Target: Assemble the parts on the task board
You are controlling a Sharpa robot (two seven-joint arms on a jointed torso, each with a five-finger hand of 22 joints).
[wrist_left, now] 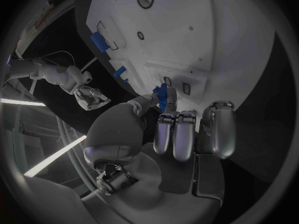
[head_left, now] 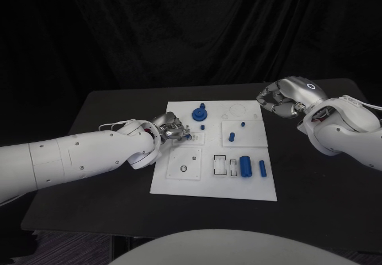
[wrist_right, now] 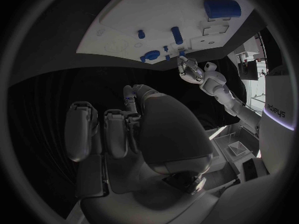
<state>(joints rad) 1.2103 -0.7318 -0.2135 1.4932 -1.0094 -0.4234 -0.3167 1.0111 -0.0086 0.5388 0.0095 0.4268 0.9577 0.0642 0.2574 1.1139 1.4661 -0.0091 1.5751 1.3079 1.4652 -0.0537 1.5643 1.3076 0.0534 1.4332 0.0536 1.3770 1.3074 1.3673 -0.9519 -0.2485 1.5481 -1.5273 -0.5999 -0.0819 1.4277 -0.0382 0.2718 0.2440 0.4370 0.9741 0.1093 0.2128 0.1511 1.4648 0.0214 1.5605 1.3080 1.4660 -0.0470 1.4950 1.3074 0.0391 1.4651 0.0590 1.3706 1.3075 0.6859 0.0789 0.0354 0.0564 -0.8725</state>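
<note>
The black table (head_left: pixel 318 193) carries the white task board (head_left: pixel 215 185) at its middle, the board lying flat with its long sides running away from the robot, and dark tabletop is exposed on all four sides of the board.

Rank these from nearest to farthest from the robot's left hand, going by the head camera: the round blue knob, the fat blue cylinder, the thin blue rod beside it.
1. Round blue knob, at the board's far edge.
2. Fat blue cylinder, toward the near right.
3. Thin blue rod, just right of the cylinder.
</note>
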